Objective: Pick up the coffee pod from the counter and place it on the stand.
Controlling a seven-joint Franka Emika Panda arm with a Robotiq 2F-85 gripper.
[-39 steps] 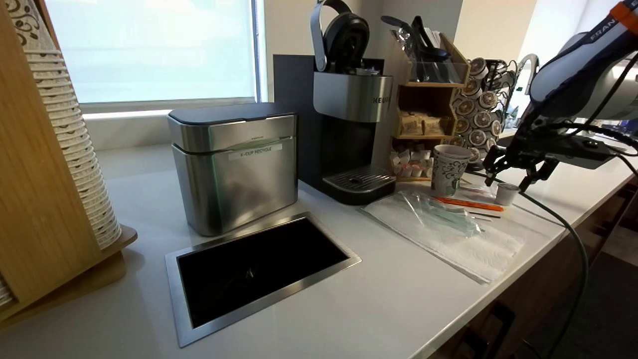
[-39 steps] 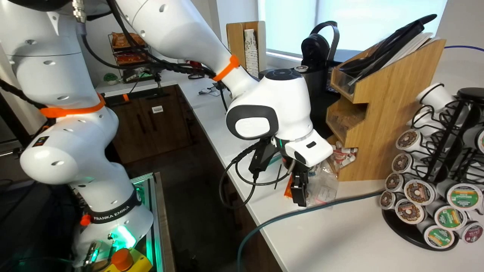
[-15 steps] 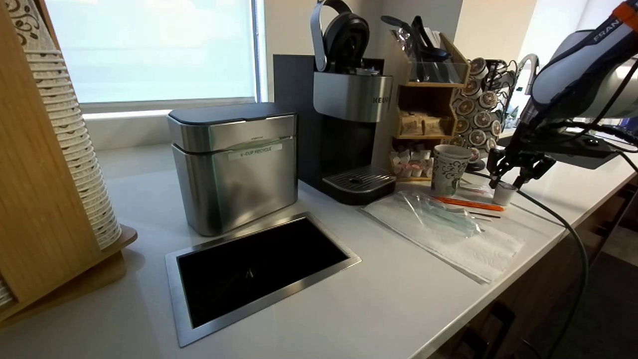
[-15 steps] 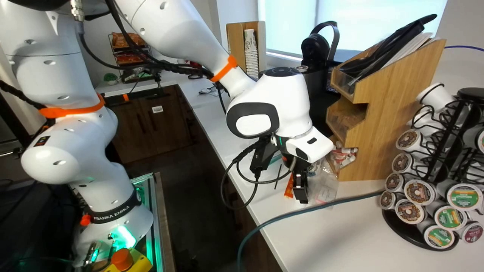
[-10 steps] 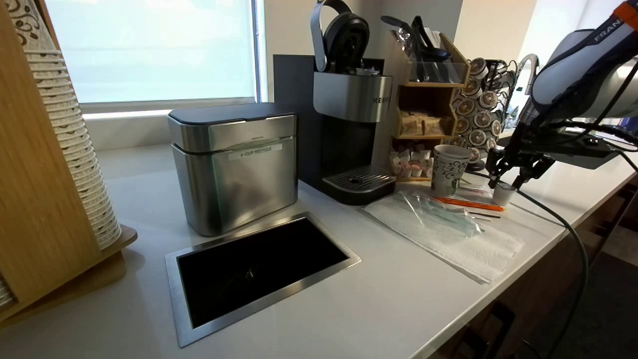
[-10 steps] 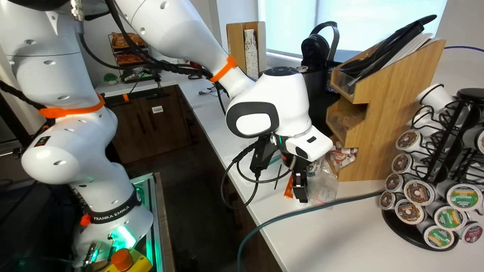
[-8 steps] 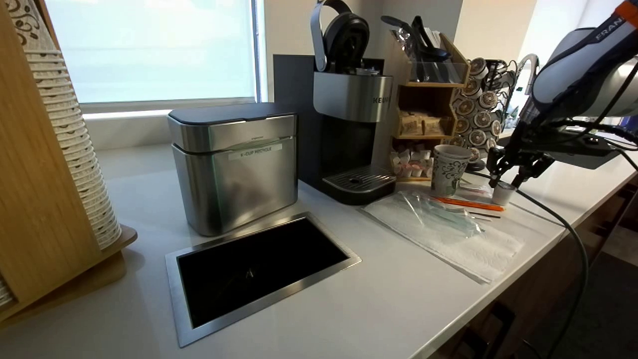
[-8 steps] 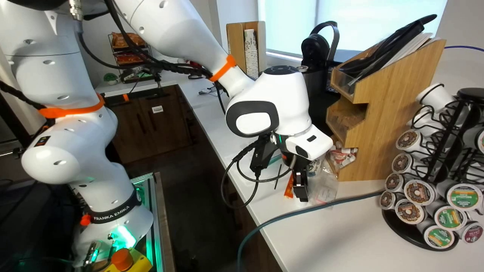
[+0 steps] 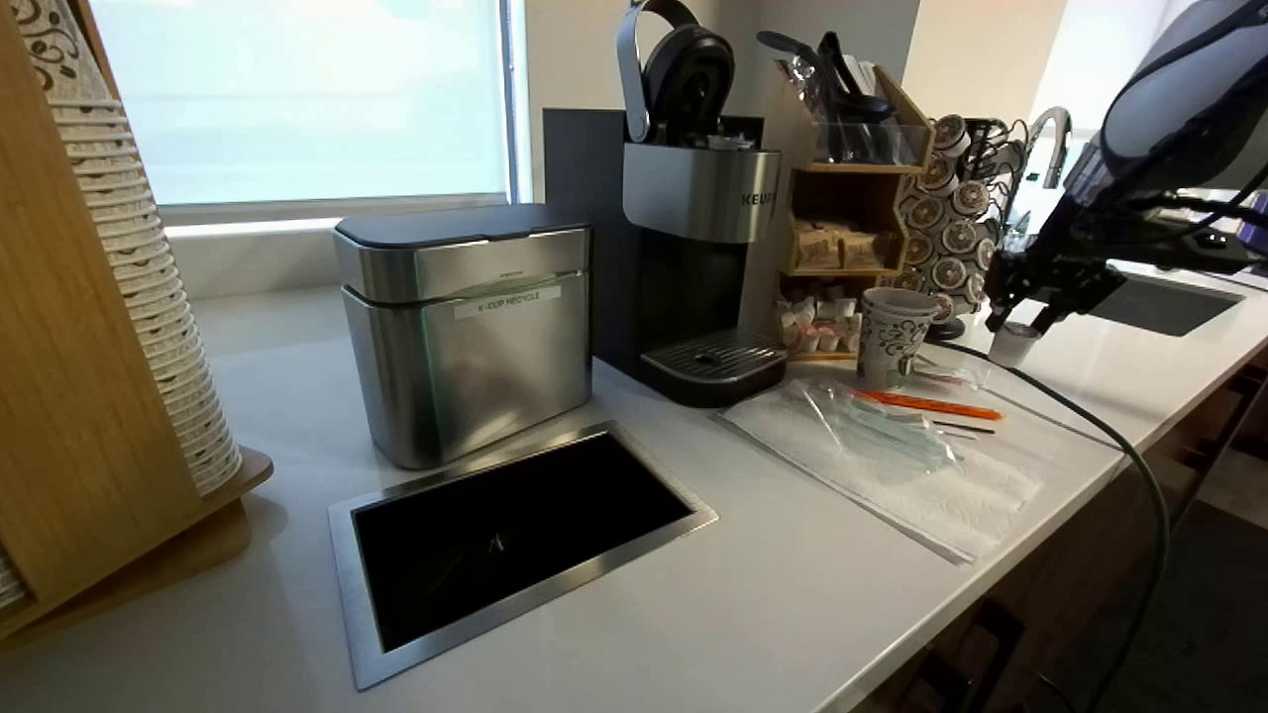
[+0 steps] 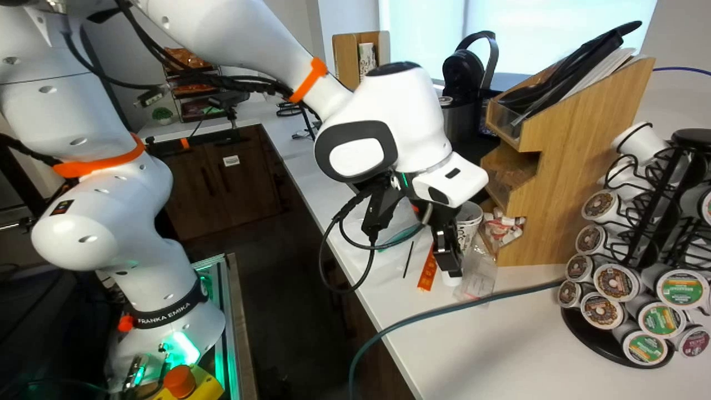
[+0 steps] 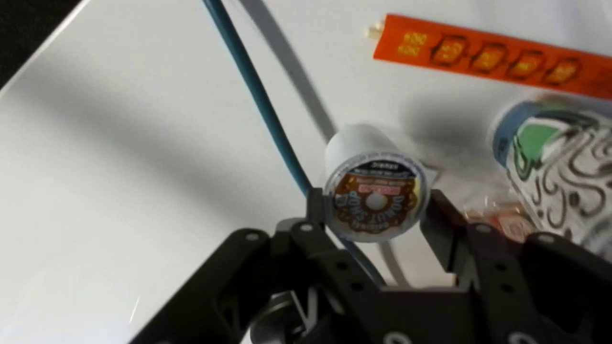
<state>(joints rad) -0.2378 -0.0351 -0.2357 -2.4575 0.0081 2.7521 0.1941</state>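
One coffee pod (image 11: 375,188) — white, brown-lidded, lettered "DONUT SHOP", in the claw (image 11: 375,208)

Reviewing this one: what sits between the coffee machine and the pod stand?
The wooden shelf stands between the coffee machine and the pod stand; both exterior views show this.

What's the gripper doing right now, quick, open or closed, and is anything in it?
Gripper: closed, holding the coffee pod above the counter.
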